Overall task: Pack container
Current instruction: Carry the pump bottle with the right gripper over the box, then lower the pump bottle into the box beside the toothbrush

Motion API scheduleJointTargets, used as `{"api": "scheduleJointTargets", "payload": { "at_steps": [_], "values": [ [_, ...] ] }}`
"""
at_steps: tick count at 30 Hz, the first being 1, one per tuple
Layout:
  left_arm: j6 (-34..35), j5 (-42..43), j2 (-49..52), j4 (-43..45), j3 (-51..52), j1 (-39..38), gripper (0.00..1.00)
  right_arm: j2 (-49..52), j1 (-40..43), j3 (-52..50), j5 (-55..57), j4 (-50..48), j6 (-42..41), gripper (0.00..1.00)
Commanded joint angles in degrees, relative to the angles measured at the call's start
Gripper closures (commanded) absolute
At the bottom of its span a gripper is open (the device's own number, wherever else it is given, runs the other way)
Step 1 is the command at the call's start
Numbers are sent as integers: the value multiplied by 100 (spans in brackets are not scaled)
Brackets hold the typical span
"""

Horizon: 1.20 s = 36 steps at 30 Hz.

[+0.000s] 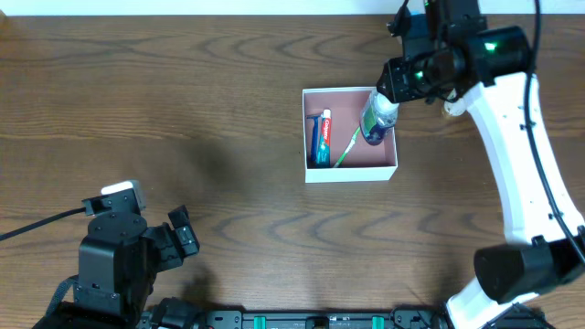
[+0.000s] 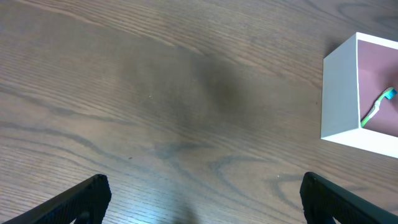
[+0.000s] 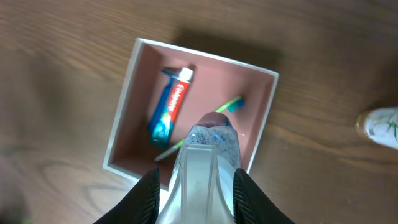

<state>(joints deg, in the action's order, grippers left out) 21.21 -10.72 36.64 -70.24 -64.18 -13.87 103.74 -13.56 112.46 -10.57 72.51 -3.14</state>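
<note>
Now, container [image 1: 350, 175]: square white box with a pink inside, on the table [image 1: 183, 110] right of centre, toward the far edge.
Toothpaste [image 1: 321, 137]: flat on the container floor along its left wall, white cap toward the far side.
Toothbrush [image 1: 345, 146]: green, lying slantwise in the middle of the container, just right of the toothpaste.
Right gripper [image 1: 384, 102]: over the far right corner of the container, its fingers [image 3: 147, 194] closed on the sides of a bottle.
Bottle [image 1: 375, 123]: clear with a bluish speckled end, tilted, that end pointing down into the right side of the container; in the right wrist view [image 3: 208, 152] it overlaps the toothbrush [image 3: 231, 105] handle. Whether it touches the floor I cannot tell.
Left gripper [image 1: 180, 239]: near the front left of the table, well apart from the container, fingers [image 2: 81, 199] spread wide with only bare wood between them.
Left wrist view: shows one corner of the container [image 2: 339, 93] with the toothbrush [image 2: 376, 112] inside.
White item [image 3: 379, 126]: green-marked, on the table outside the container, cut by the edge of the right wrist view; what it is I cannot tell.
</note>
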Motion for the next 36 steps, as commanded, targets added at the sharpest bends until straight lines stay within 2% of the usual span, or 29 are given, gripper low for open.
{"api": "scheduleJointTargets", "payload": {
  "at_steps": [1, 36],
  "values": [
    [52, -44, 0, -4, 2, 35, 2, 184, -50, 186, 393, -68, -332, 70],
    [52, -44, 0, -4, 2, 35, 2, 807, -109, 181, 737, -785, -584, 70]
  ]
}}
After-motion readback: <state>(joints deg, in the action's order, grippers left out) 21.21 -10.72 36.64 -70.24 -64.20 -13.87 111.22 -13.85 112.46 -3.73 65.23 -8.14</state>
